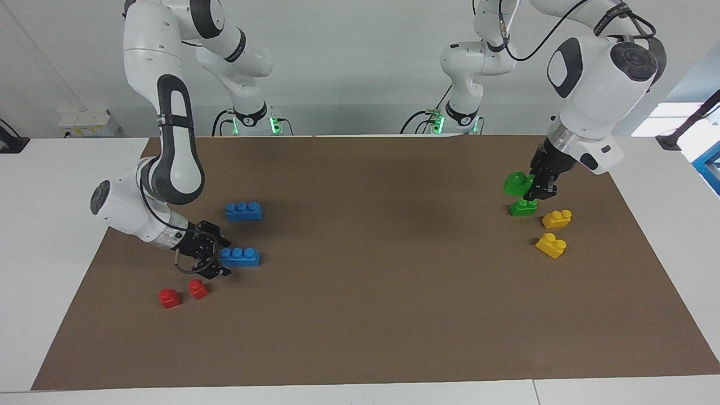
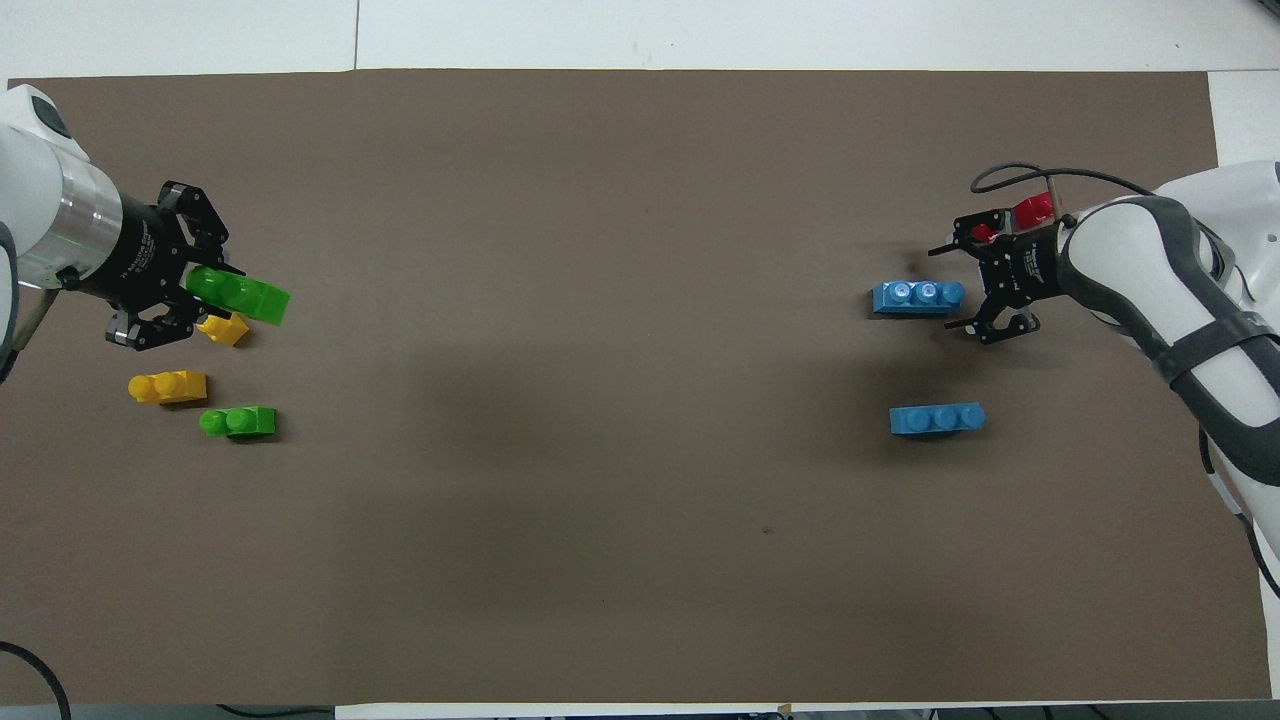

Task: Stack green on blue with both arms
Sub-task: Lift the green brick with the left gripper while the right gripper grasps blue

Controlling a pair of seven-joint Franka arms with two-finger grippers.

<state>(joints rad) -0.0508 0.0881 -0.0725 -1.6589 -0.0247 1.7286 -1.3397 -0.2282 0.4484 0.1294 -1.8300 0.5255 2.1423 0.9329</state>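
A: Green brick, where is it?
B: Up in the air, pinched by the left gripper, above the other green brick.
A: And the blue brick?
B: On the mat. The right gripper, fingers spread wide, sits at its nine o'clock end in the facing view. Touching? Can't tell.

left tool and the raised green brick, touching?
Touching. The overhead view shows the left tool closed on one end of the green brick; the facing view shows that brick clear of the mat.
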